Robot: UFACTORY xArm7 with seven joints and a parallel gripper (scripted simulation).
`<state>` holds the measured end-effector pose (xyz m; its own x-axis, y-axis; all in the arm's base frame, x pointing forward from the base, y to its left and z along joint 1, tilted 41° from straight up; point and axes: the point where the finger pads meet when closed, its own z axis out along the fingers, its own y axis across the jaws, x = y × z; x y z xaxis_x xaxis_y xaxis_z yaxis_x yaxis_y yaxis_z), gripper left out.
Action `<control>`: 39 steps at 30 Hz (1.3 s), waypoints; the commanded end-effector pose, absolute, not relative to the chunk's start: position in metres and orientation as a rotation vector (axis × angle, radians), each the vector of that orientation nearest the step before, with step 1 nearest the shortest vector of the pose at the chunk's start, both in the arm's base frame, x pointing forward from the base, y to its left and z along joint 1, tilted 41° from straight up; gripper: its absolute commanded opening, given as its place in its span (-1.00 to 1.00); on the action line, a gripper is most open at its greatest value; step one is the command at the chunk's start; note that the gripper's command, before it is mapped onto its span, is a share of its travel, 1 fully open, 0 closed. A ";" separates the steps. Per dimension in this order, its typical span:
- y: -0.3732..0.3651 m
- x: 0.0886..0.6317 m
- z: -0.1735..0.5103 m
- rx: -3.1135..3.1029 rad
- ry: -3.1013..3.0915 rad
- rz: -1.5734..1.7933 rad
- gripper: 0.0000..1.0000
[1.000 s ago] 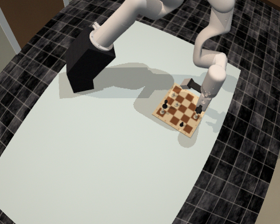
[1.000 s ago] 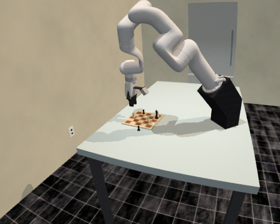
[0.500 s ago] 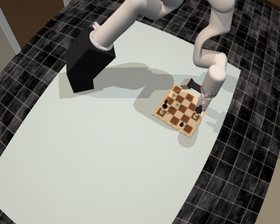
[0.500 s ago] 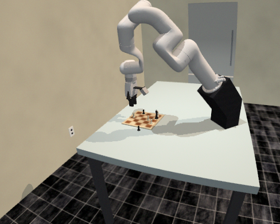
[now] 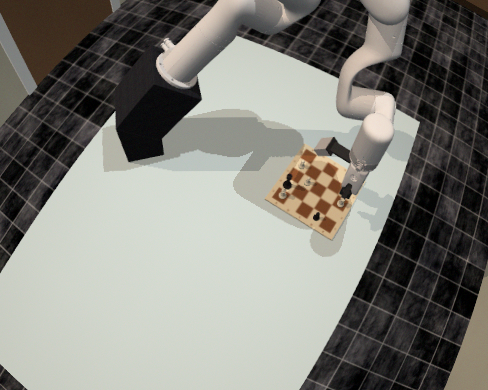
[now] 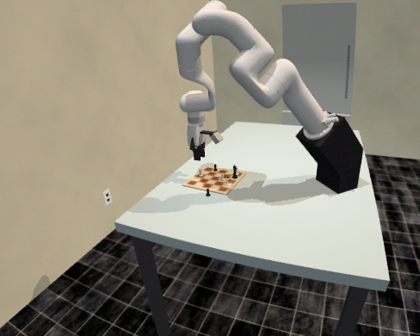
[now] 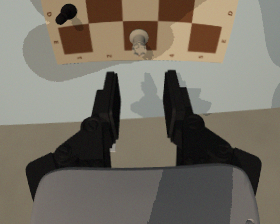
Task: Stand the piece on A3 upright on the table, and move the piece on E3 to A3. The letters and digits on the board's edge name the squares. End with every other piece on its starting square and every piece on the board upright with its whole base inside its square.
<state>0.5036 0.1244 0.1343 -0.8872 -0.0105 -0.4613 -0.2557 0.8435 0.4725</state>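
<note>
The chessboard [image 5: 314, 189] lies at the table's right side and also shows in the exterior view [image 6: 214, 180]. My gripper [image 5: 347, 190] [image 6: 197, 152] hangs above the board's right edge, well above the table. In the wrist view its fingers stand partly apart with nothing between them, over bare table just off the board's edge. A white piece [image 7: 139, 40] [image 5: 341, 203] sits in the edge row straight ahead of the fingers; I cannot tell whether it is upright. A black pawn [image 7: 66, 13] [image 5: 316, 217] stands to its left.
Other pieces stand on the board: a black one [image 5: 289, 179] and white ones [image 5: 308, 181], [image 5: 283, 194], [image 5: 302, 164]. The arm's black base [image 5: 151, 106] stands at the table's far left. The table edge runs close to the board's right side.
</note>
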 end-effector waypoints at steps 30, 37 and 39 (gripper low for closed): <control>0.144 0.520 0.106 -0.194 2.570 0.743 -0.25; 0.147 0.522 0.101 -0.194 2.570 0.743 -0.25; 0.148 0.523 0.101 -0.194 2.570 0.743 -0.25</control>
